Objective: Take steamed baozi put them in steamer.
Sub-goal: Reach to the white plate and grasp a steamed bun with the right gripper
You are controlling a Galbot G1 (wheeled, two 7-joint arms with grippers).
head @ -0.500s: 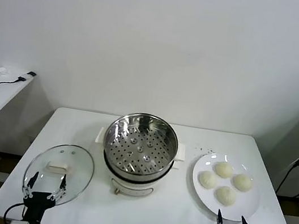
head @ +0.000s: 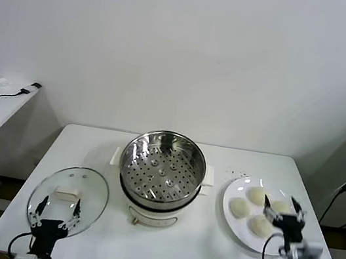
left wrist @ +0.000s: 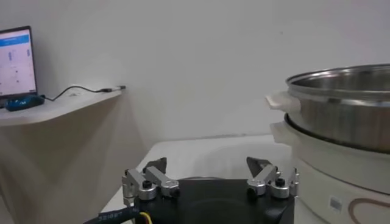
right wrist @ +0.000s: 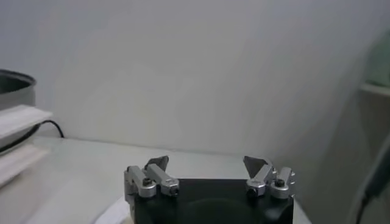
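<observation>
Four baozi around plate middle; right hand open above.

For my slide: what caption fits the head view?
Right hand open over plated buns; steamer empty.

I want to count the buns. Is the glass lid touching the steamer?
Apart. The head view shows bare white table between the glass lid and the steamer.
</observation>
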